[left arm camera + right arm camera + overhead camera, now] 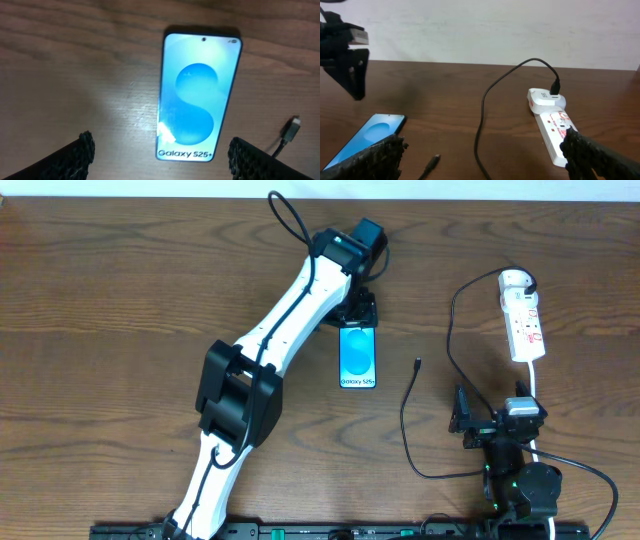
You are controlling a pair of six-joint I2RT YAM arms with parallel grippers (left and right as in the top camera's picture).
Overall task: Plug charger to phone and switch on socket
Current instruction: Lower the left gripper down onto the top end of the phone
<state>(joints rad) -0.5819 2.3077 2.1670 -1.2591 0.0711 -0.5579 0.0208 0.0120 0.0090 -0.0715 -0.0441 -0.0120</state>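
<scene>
Overhead: the glossy rectangular phone [359,355] lies on the wooden table [120,300], its long axis pointing away from the robot. Left wrist: the left gripper [162,150] is released, 2 mesh-textured fingers [80,152] flanking the phone's text end. Right wrist: the right gripper [485,152] is released; the thin black charger [482,110] leaves the white socket [550,130] at its rounded end.

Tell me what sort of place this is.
Probably a robotics lab or test bench: a white robot arm and a second arm stand at one edge of a wooden table, a plain white wall behind it, with a phone, a power strip and a black cable laid out.
</scene>
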